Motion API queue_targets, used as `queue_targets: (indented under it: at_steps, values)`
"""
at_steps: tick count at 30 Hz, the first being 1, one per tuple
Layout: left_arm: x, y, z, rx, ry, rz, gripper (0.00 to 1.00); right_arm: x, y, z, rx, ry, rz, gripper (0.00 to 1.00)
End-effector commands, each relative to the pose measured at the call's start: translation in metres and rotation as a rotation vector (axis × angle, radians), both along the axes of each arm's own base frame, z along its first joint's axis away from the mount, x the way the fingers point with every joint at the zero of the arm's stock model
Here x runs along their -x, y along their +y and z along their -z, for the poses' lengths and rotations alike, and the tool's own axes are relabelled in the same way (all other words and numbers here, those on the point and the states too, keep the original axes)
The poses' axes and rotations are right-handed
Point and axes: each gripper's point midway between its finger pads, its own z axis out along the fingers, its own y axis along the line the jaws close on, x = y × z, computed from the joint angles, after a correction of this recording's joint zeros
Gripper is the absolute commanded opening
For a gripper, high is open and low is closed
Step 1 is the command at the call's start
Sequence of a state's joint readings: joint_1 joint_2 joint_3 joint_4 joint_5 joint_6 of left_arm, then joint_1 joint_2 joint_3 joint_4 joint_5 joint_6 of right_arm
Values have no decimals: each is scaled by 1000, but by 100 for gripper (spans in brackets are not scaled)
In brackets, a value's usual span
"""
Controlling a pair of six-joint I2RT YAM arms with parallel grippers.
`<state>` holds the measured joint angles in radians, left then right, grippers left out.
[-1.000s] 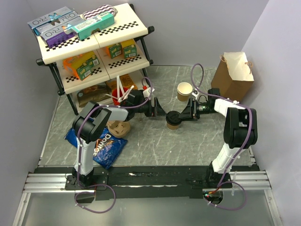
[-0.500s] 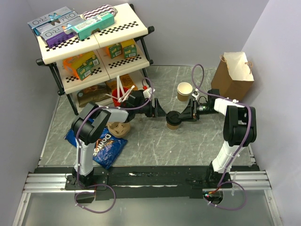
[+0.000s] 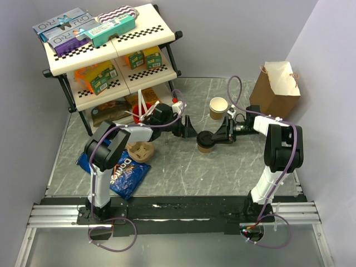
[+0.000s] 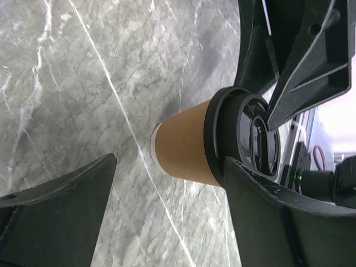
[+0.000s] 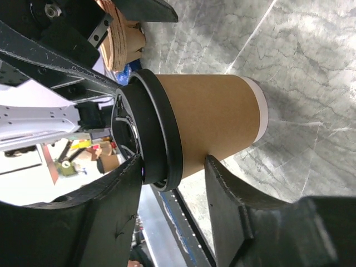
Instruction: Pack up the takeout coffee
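The takeout coffee [image 3: 204,142], a tan cup with a black lid, stands upright mid-table. It also shows in the left wrist view [image 4: 183,150] and the right wrist view [image 5: 211,117]. My left gripper [image 3: 192,129] [image 4: 169,167] is open just left of the cup, which sits at its fingertips, one finger beside the lid. My right gripper [image 3: 216,136] [image 5: 173,161] is open at the cup's right side. One finger lies over the lid and the other touches the cup wall.
A lidless tan cup [image 3: 218,107] stands behind the right gripper. A brown paper bag [image 3: 281,89] stands at the back right. A shelf rack [image 3: 111,50], a red cup of white sticks [image 3: 142,114], a cardboard cup carrier [image 3: 140,151] and a Doritos bag [image 3: 119,172] are on the left.
My left gripper has barely moved beside the coffee cup. The right gripper and the cup have stayed put.
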<state>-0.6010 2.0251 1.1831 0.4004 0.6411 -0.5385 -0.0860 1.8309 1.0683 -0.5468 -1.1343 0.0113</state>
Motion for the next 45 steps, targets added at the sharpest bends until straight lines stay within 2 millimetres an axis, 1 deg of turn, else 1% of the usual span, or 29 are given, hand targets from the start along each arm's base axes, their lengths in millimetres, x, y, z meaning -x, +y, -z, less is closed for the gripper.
queue_targets:
  at_steps: [1, 3, 4, 5, 6, 7, 9, 10, 11, 14, 16, 17, 18, 19, 21, 26, 31, 33, 37, 45]
  values:
    - [17, -4, -18, 22, -38, 139, 85, -6, -12, 17, 159, -108, -24, 55]
    - [17, -4, -30, 48, -76, 181, 86, -5, -13, 14, 162, -119, -30, 56]
    - [21, -7, -40, 70, -102, 232, 86, -4, -13, 15, 170, -124, -35, 56]
    - [25, -6, -39, 61, -98, 268, 86, -3, -13, 15, 171, -126, -39, 56]
    - [25, -7, -40, 53, -150, 314, 86, -3, -13, 13, 172, -133, -42, 57]
    - [23, -11, -55, 74, -187, 356, 86, -3, -13, 12, 168, -136, -42, 58]
    - [24, -9, -57, 71, -192, 393, 87, -3, -12, 9, 164, -144, -45, 60]
    - [24, -11, -65, 86, -201, 408, 87, -4, -13, 8, 162, -150, -43, 60]
    - [24, -10, -68, 90, -206, 409, 87, -5, -12, 7, 161, -157, -42, 61]
    - [29, -8, -66, 90, -193, 400, 88, -6, -12, 6, 160, -166, -38, 61]
    - [36, -7, -56, 72, -179, 399, 88, -5, -12, 7, 159, -163, -41, 61]
    - [37, -6, -54, 56, -200, 395, 89, -5, -12, 7, 159, -163, -38, 61]
    - [41, -5, -46, 33, -188, 389, 89, -5, -12, 7, 158, -163, -39, 61]
    - [42, -6, -43, 18, -194, 384, 89, -5, -12, 7, 156, -165, -37, 61]
    - [40, -6, -37, -14, -206, 357, 89, -5, -11, 7, 152, -164, -35, 61]
    - [44, -17, -30, -24, -191, 346, 89, -6, -11, 8, 146, -159, -31, 61]
    - [49, -27, -29, -7, -169, 357, 89, -5, -11, 8, 147, -159, -34, 61]
    - [48, -30, -28, -4, -152, 345, 89, -5, -10, 9, 146, -154, -35, 61]
    - [41, -30, -18, -22, -112, 285, 89, -5, -10, 9, 145, -152, -31, 61]
    - [35, -26, 12, -71, -8, 187, 89, -4, -10, 13, 142, -133, -27, 61]
